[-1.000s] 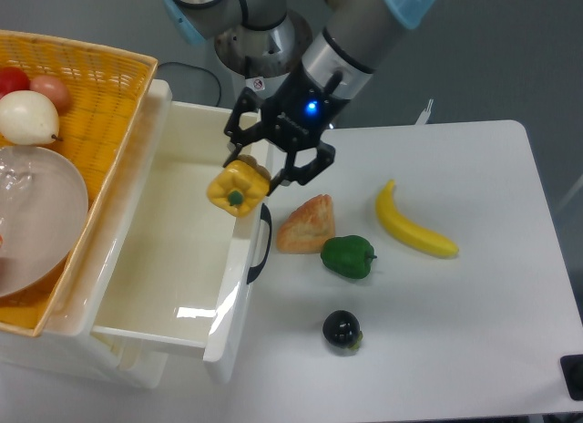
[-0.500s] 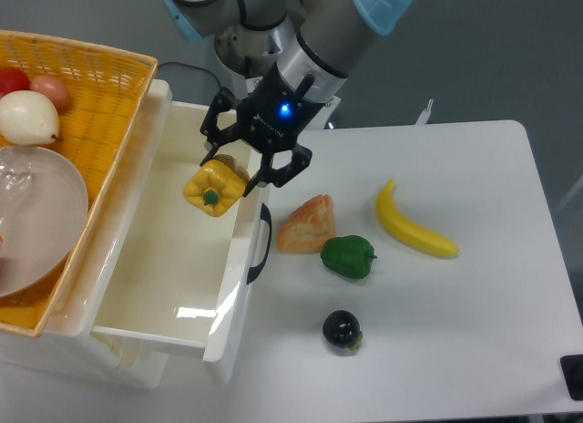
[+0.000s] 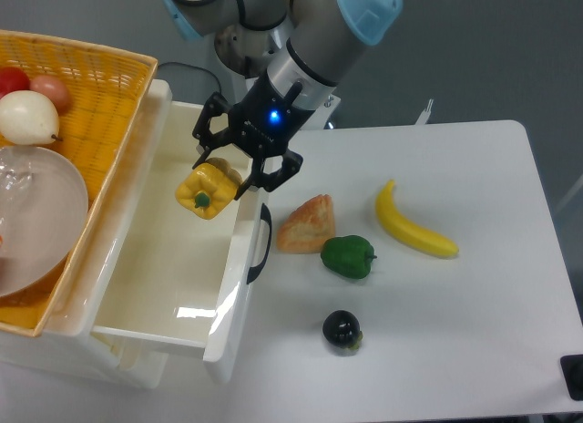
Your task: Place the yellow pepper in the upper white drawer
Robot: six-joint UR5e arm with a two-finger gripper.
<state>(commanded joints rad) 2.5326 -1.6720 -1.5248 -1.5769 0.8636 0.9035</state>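
One fixed camera looks steeply down at the table (image 3: pixel 474 286).

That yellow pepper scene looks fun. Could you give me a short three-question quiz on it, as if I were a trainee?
1. True or false: the tool grips the pepper.
2. The pepper hangs over: A) the basket B) the open drawer C) the table
3. Which item lies nearest the drawer's handle?

Key:
1. True
2. B
3. The bread
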